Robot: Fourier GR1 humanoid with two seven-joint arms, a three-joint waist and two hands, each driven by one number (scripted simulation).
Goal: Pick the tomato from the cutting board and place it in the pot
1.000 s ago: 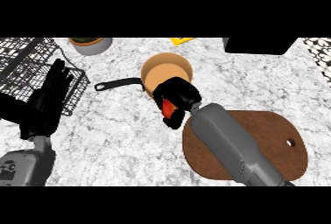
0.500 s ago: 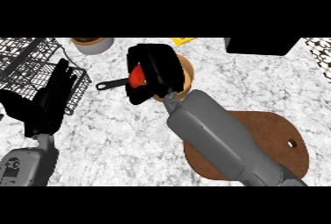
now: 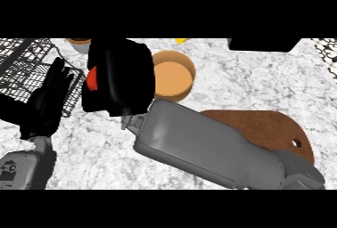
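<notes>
Red round tomato (image 3: 92, 79) sits clenched in black right hand (image 3: 121, 75), just left of tan round pot (image 3: 172, 76) rim. Brown wooden cutting board (image 3: 263, 127) lies bare at lower right. Black left hand (image 3: 49, 100) rests w/ fingers straight by black wire rack (image 3: 30, 60).

We see the kitchen counter (image 3: 263, 80) from a single camera at head height, looking steeply down onto its marbled top. The right forearm (image 3: 211, 147) rises from the lower edge and fills much of the middle, so close to us that it looms large; the left forearm (image 3: 26, 167) enters at the lower left corner. Our view reaches the wire rack (image 3: 26, 58) at upper left, the pot (image 3: 174, 75) near the top centre and the cutting board (image 3: 270, 127) at right. No second view overlaps it.
</notes>
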